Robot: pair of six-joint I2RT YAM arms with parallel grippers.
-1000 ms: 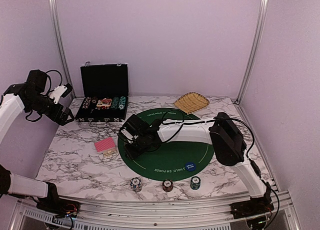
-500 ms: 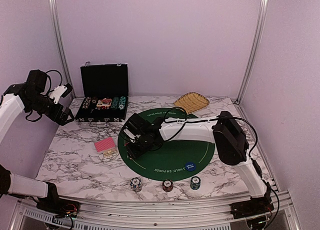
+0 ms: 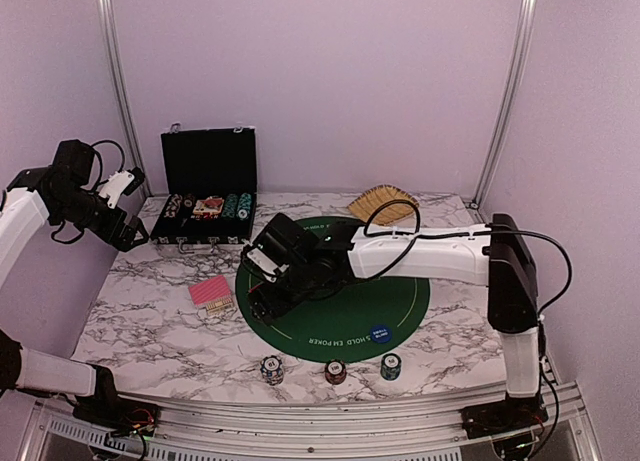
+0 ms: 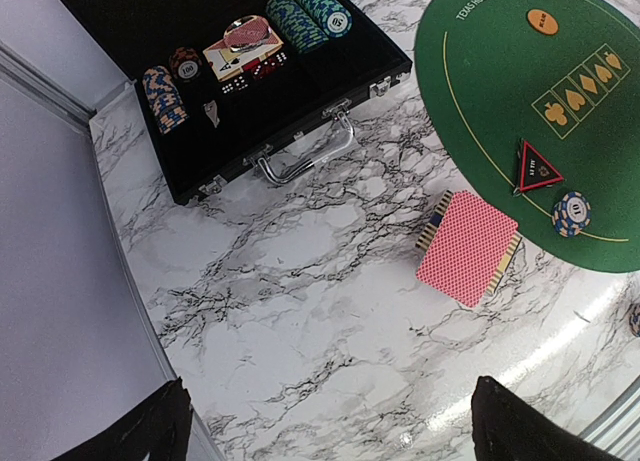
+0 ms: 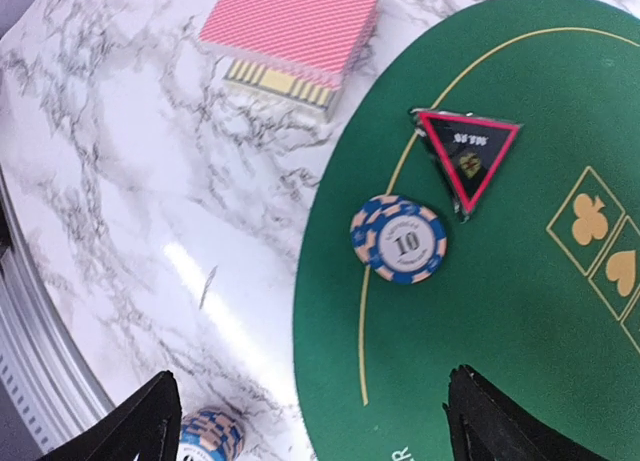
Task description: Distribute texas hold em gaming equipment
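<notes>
Texas hold em gaming equipment sits spread over a marble-patterned table (image 3: 150,331). Nearest the arm bases, three short chip stacks (image 3: 336,372) stand in an evenly spaced row just off the near edge of the round green mat (image 3: 400,291), probably one stack per player seat. Just inside that edge lies a blue disc button (image 3: 379,333).

Farther in, over the mat's left rim, the right gripper (image 5: 310,406) hovers with its jaws spread wide and nothing between them. Beneath it a single blue chip (image 5: 399,244) marked 10 lies flat on the felt, near a black-red triangular marker (image 5: 467,153) but not touching it. Judging by the wide jaws, the chip lies free on its spot rather than in a grip.

Left of the mat, on bare marble, a squared deck of pink-red-backed playing cards (image 3: 211,293) lies face down, seemingly within reach of either arm. An orange disc button (image 4: 543,21) rests on the mat's far side.

The left gripper (image 4: 330,411) hangs high over the table's left side, its jaws also spread and empty, likely kept clear of the working arm.

At the back, an open black case (image 3: 208,161) holds more chips, dice and what may be cards; the view is too small to be sure. A tan woven basket (image 3: 383,205) sits at the far right.
</notes>
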